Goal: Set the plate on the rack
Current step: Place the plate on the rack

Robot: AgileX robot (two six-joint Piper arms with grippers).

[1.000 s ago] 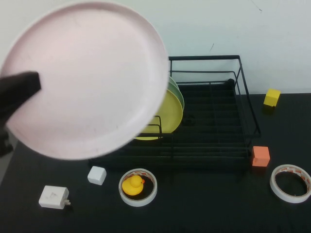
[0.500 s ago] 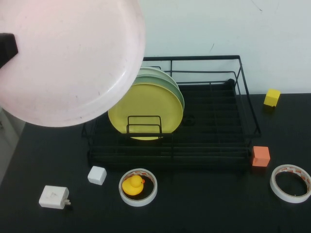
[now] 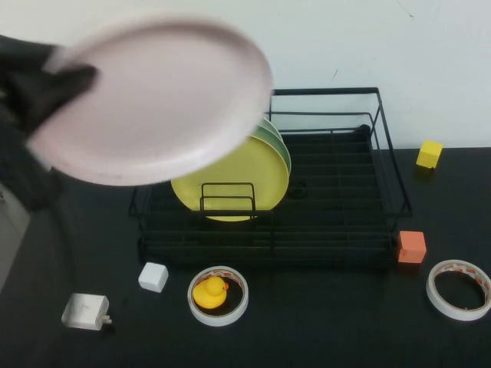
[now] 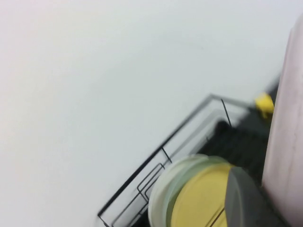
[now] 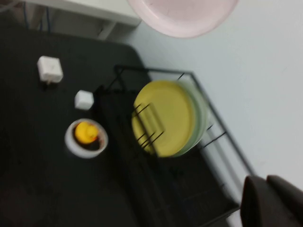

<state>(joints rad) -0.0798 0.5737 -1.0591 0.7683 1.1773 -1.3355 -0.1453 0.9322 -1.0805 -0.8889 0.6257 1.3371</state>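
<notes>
Left gripper (image 3: 65,77) clamped on plate (image 3: 157,103) rim, held aloft above rack (image 3: 330,192) near worktop's far-left corner. Right gripper (image 5: 272,201) raised high over the table, fingers shut, empty.

plate (image 3: 165,107): looking smooth, matt pale pink in my left fingers (image 3: 73,77)
rack (image 3: 337,192): showing thin black wire
counter (image 3: 322,322): lying matt black

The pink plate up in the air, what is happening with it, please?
The left gripper holds the pale pink plate by its edge, lifted above the table at the rack's left end. The black wire rack already holds a yellow plate and pale green plates standing upright. The right gripper is raised over the rack's other end, holding nothing.
</notes>
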